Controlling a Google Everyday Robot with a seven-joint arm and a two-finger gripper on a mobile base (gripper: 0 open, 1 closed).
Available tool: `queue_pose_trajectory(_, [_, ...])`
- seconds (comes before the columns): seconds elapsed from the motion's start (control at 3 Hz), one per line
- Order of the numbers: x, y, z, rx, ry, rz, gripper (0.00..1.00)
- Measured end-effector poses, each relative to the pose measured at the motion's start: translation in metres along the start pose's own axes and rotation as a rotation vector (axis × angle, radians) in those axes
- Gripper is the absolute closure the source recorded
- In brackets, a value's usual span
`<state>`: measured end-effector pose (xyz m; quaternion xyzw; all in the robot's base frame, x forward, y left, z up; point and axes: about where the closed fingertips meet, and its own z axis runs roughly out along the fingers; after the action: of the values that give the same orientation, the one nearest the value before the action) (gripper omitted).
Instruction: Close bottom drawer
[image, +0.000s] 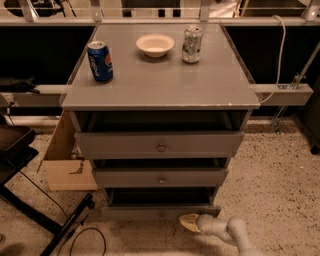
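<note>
1. Grey cabinet (160, 95), flat counter top, three drawers stacked under the counter's front edge.
2. Bottom drawer (135, 212): lowest of the three, just above the floor, directly below the front edge. Partly pulled out, w/ a dark gap showing above its grey front. Small round knob at mid-front, barely visible.
3. Gripper (190, 223): low on the floor side, just in front of the bottom drawer's front, right of its knob, under the right half of the counter's front edge. Pale yellowish tip points left toward the drawer front. Touching it or not: can't tell. Claw state: shut.
4. White arm (235, 234) runs from the gripper down-right and out of the pic's bottom edge.
5. Top drawer (160, 145) and middle drawer (160, 177) also sit a bit out, each w/ a round metal knob at centre and a dark gap above.
6. On the counter:
   - blue soda can (100, 61), upright, near the left edge, toward the back-left corner
   - white bowl (155, 45), near the back edge, abt mid-width
   - silver-green can (192, 44), upright, just right of the bowl, near the back edge.
   All three well apart from the front edge.
7. Cardboard box (62, 160) on the floor beside the cabinet, below the counter's left edge.
8. Black stand leg (60, 227) and black cable (87, 240) on the speckled floor (280, 175), off the front-left corner.
9. White cord (279, 60) hangs past the counter's right edge, near the back-right corner.
</note>
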<state>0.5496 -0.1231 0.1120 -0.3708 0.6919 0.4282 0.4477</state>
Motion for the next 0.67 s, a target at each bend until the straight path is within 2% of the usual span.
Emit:
queue_pose_trajectory(0.33, [0.000, 0.001, 0.000, 0.000, 0.000, 0.000, 1.00])
queue_pose_trajectory(0.67, [-0.019, -0.039, -0.009, 0.123, -0.004, -0.036, 1.00])
